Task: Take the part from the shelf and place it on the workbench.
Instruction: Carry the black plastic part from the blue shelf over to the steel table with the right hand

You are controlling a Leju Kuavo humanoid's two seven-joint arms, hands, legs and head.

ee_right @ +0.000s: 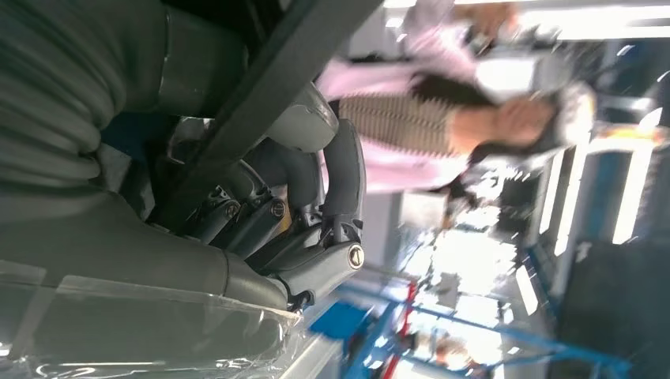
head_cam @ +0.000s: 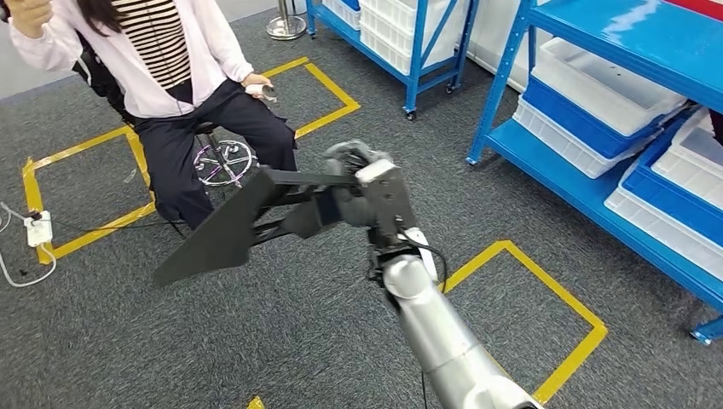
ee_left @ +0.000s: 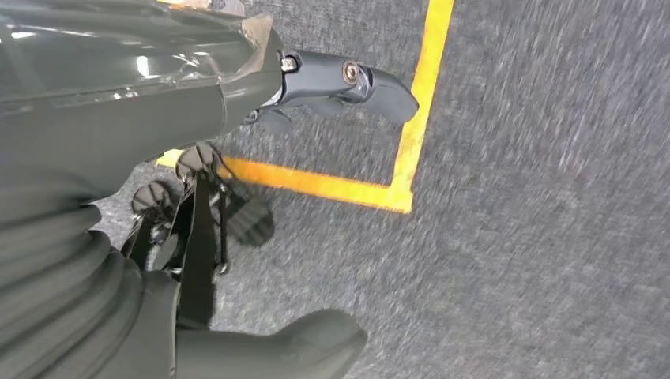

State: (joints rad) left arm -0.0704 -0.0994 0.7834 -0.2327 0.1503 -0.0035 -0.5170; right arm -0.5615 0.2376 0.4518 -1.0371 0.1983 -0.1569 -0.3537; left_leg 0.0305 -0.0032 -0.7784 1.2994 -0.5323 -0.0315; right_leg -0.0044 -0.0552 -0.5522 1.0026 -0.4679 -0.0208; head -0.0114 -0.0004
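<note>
Gripping one black part (head_cam: 223,228), right hand (head_cam: 354,192)

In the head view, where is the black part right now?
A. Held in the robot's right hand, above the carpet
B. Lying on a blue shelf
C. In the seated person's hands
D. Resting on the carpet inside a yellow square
A: the right hand grips the black part, which juts out in the air over the grey carpet.

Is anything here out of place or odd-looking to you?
Mainly the black part: the right hand holds it by one end, so it hangs tilted out over the carpet, close to the seated person. A white power strip lies loose on the floor.
</note>
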